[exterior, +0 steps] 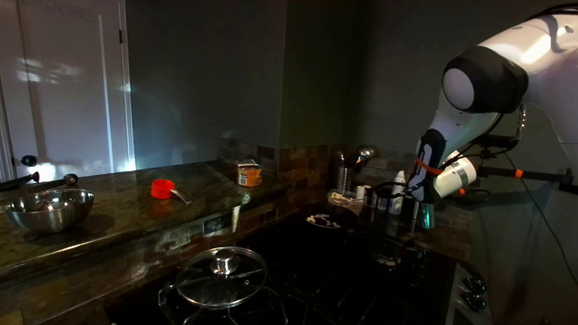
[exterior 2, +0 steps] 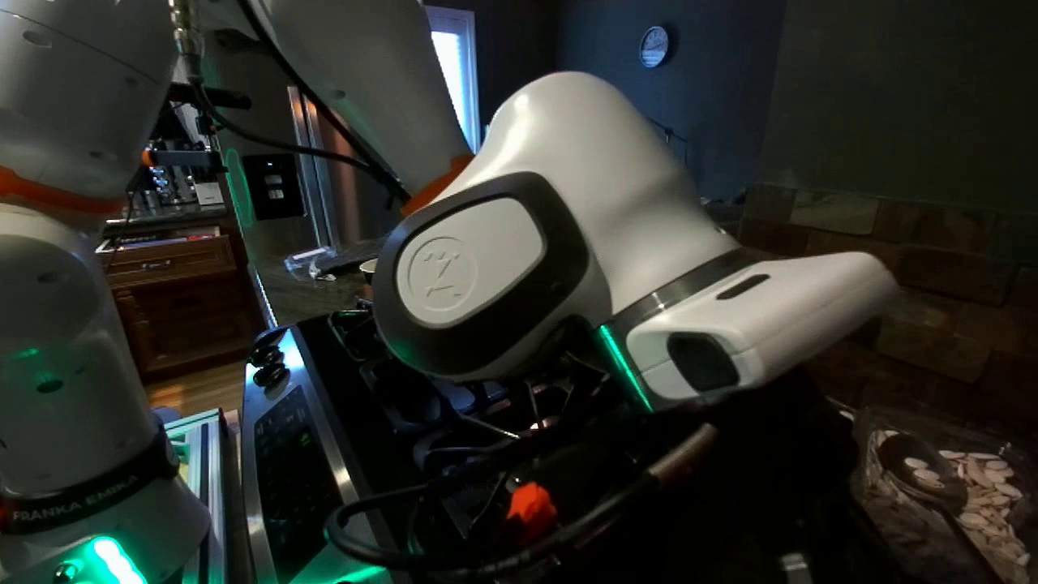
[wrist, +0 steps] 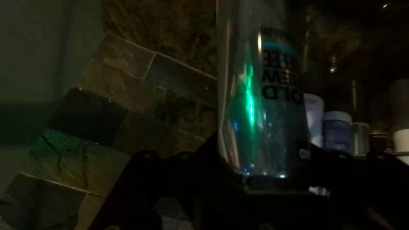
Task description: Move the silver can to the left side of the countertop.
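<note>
I find the can (wrist: 265, 127) smooth, glossy metal and the countertop (exterior: 122, 216) polished stone. Bowl (exterior: 54, 214): bright metal. Tiles (wrist: 123, 60): rough, matt stone.

Silver can (wrist: 262, 95), hand (wrist: 262, 149) around it, stone tiles (wrist: 127, 92)

The countertop (exterior: 122, 203) that I see in an exterior view is dark, glossy, speckled stone with a thick rounded edge. Taking the red measuring cup (exterior: 161, 188) on it as my dial's centre, I find its handle (exterior: 181, 196) pointing to four o'clock. The steel mixing bowl (exterior: 49, 214) rests just below nine o'clock; the orange-labelled jar (exterior: 249, 176) stands upright just above three.
</note>
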{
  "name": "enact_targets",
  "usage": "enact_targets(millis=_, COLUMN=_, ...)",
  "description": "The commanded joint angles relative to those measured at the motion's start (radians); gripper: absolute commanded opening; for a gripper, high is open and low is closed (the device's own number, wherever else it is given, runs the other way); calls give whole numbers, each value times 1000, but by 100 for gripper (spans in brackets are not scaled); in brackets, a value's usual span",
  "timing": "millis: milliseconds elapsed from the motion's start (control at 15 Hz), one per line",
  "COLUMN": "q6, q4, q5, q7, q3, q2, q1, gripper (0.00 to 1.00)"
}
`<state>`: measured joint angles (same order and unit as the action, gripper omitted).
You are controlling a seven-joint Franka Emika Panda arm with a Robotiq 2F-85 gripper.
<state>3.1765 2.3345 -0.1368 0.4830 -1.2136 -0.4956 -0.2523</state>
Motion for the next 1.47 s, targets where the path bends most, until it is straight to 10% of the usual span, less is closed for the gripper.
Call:
enact_targets(millis=0, q6=56, q4=101, q5=22, q7=-235, q3=-1, q2=176, q1=-52, gripper=23)
enact_targets(millis=667, q6=-98, q4=158, q5=-145, q7=-428, q3=126, q2=610, q1=12, gripper=23)
enact_targets(millis=733, q6=-26, q4=126, q5=-132, q7=-363, q3=101, q2=471, q1=-3, gripper=48)
enact_targets(millis=800, q6=-52, q4=132, q5=-63, q7=-435, q3=262, q2=500, q1=141, gripper=48)
enact_targets(millis=1133, q6=-79, q4=147, q5=-59, q7=-465, q3=265, q2=560, q1=139, gripper=48)
enact_targets(millis=1200, q6=-79, q4=149, q5=-59, q7=-465, q3=265, q2=561, q1=139, gripper=23)
enact_targets(millis=1267, q6=-40, q4=142, q5=-102, q7=-404, q3=139, q2=540, q1=22, gripper=23)
enact_targets(millis=1400, q6=18, q4=148, q5=-83, q7=-412, q3=156, q2=517, q1=36, gripper=23)
